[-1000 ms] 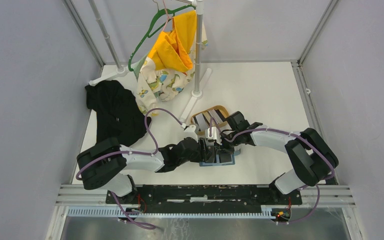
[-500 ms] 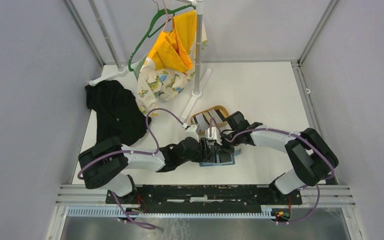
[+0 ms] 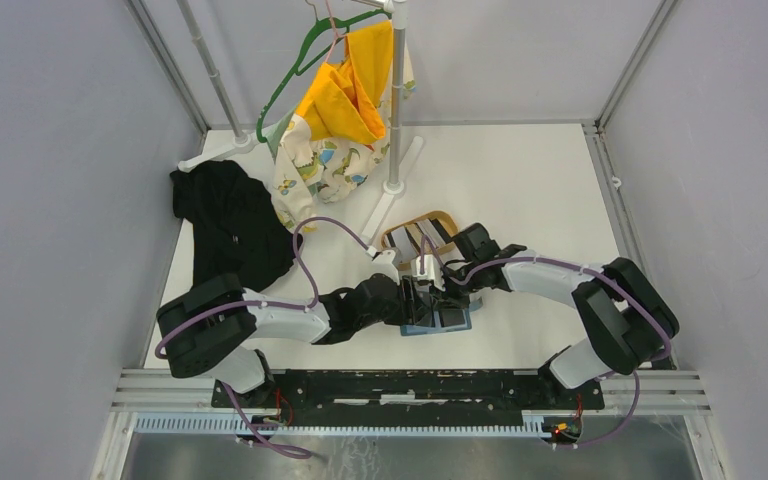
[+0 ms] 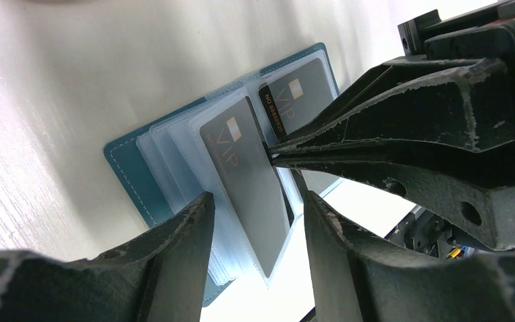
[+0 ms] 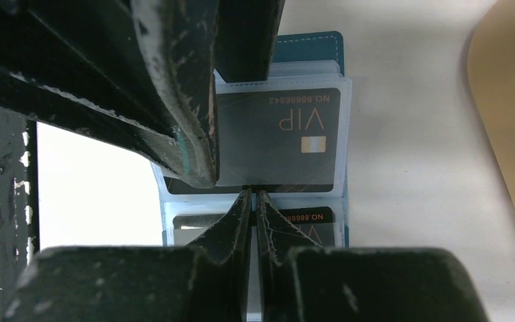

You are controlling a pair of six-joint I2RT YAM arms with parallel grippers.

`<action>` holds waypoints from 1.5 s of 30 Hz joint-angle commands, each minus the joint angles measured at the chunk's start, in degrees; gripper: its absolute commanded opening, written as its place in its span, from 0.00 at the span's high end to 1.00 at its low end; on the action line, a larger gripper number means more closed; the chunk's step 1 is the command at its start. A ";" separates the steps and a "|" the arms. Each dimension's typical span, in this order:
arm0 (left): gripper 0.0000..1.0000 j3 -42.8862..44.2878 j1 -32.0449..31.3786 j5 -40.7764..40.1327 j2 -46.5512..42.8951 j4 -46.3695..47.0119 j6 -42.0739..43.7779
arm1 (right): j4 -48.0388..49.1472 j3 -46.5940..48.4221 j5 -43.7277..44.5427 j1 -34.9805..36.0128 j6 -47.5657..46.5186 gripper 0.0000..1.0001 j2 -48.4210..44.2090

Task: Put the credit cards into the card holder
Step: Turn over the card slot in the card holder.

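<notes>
The teal card holder (image 4: 129, 171) lies open on the table, its clear sleeves fanned out; it also shows in the top view (image 3: 452, 322) and the right wrist view (image 5: 308, 47). A grey VIP credit card (image 4: 248, 181) sits in a raised sleeve, and a second one (image 4: 302, 94) in the sleeve behind. My left gripper (image 4: 256, 198) is open, its fingers either side of that raised sleeve. My right gripper (image 5: 253, 194) is shut, its tips against the lower edge of the grey card (image 5: 288, 134). More striped cards (image 3: 415, 238) lie in the oval wooden tray (image 3: 442, 215).
The wooden tray's rim (image 5: 506, 134) is just behind the card holder. A clothes stand (image 3: 395, 120) with a yellow garment (image 3: 345, 100) stands at the back. A black cloth (image 3: 230, 225) lies at the left.
</notes>
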 commanded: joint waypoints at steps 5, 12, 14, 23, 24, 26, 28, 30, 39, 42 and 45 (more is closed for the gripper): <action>0.39 -0.11 -0.29 1.74 -3.48 6.34 -1.19 | -2.60 2.55 -2.61 0.37 -0.84 0.87 -2.14; 0.39 -0.11 -0.35 2.31 -3.55 7.03 -1.25 | -3.95 3.30 -3.78 -0.53 -0.92 0.82 -3.00; 0.39 0.09 -0.36 2.54 -3.55 7.09 -1.25 | -4.17 3.34 -4.04 -0.97 -0.93 0.82 -3.52; 0.35 0.77 -0.31 5.05 -1.62 10.81 -0.75 | -3.51 3.26 -5.01 -6.19 2.75 0.80 -5.61; 0.35 1.15 -0.36 5.26 -1.29 10.97 -0.61 | -3.42 3.32 -5.05 -6.98 3.21 0.80 -5.61; 0.35 1.72 -0.29 5.72 -0.59 11.18 -0.39 | -3.33 3.26 -5.60 -8.24 3.93 0.80 -5.62; 0.35 1.86 -0.30 6.01 0.10 11.94 -0.29 | -3.32 3.26 -5.97 -9.28 4.50 0.80 -5.53; 0.34 2.11 -0.33 6.70 0.84 13.02 -0.12 | -3.35 3.43 -5.98 -10.35 4.93 0.80 -5.60; 0.30 3.88 -0.45 9.56 5.13 17.18 0.37 | -3.48 3.43 -7.50 -14.59 5.14 0.80 -7.24; 0.27 4.23 -0.75 11.31 6.41 19.16 0.42 | -3.46 3.35 -7.82 -15.31 5.23 0.80 -7.28; 0.23 4.92 -1.00 11.96 7.79 20.06 0.46 | -3.57 3.43 -7.90 -15.89 5.31 0.80 -7.40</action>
